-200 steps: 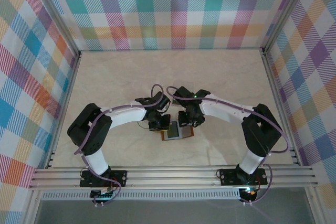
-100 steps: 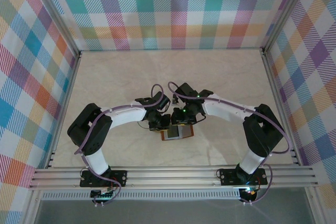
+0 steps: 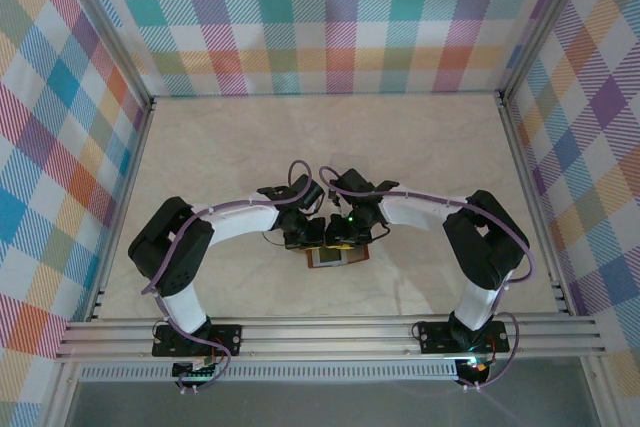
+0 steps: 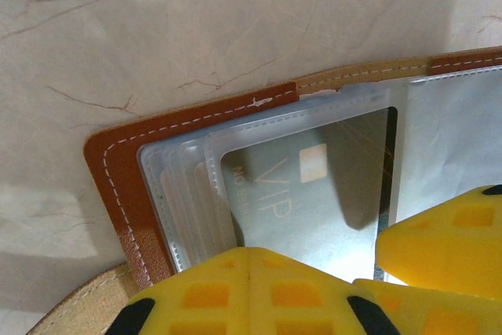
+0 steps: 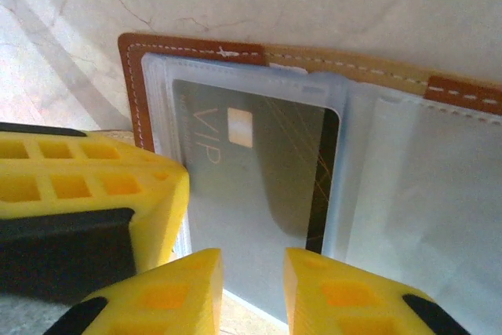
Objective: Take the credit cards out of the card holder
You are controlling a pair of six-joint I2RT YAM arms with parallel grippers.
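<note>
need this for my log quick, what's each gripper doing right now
left gripper: shut, holding the edge of the card holder
right gripper: slightly open over the credit card, holding nothing

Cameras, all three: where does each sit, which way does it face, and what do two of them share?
Top external: above and behind the bases, looking down on the table, left arm, right arm and open card holder.
Left wrist: on the left arm, looking down close at the card holder; left gripper, shut, at the bottom.
Right wrist: on the right arm, same close look; right gripper, fingers apart, at the bottom.
Shared: both wrist views show the VIP card in its clear sleeve.
</note>
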